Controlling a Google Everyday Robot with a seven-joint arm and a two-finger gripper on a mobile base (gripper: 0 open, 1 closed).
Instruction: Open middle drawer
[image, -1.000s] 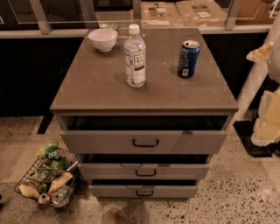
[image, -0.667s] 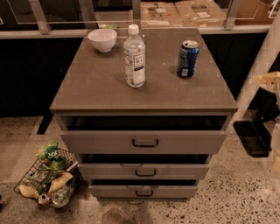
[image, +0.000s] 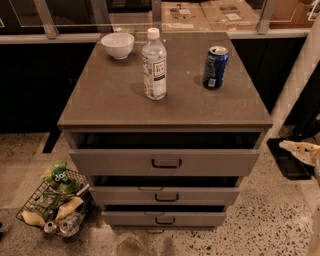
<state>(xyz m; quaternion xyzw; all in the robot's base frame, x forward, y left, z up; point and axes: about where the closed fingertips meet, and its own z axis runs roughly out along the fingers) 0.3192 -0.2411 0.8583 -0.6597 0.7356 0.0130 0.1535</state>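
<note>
Middle drawer (image: 205, 196), handle (image: 166, 197) untouched; jaws low at right edge, well apart, fully open

One cabinet (image: 110, 95). Three drawers in its front: top drawer (image: 210, 162), middle drawer (image: 120, 196), bottom drawer (image: 125, 218). On the cabinet: one bowl (image: 118, 45), one water bottle (image: 154, 65), one blue can (image: 215, 67). Left of the cabinet: one wire basket (image: 30, 200). Right of the cabinet: one gripper (image: 300, 150).

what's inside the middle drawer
Only a dark slit shows behind the middle drawer front; contents hidden by the top drawer. The hand is low at the right, off the handle.
</note>
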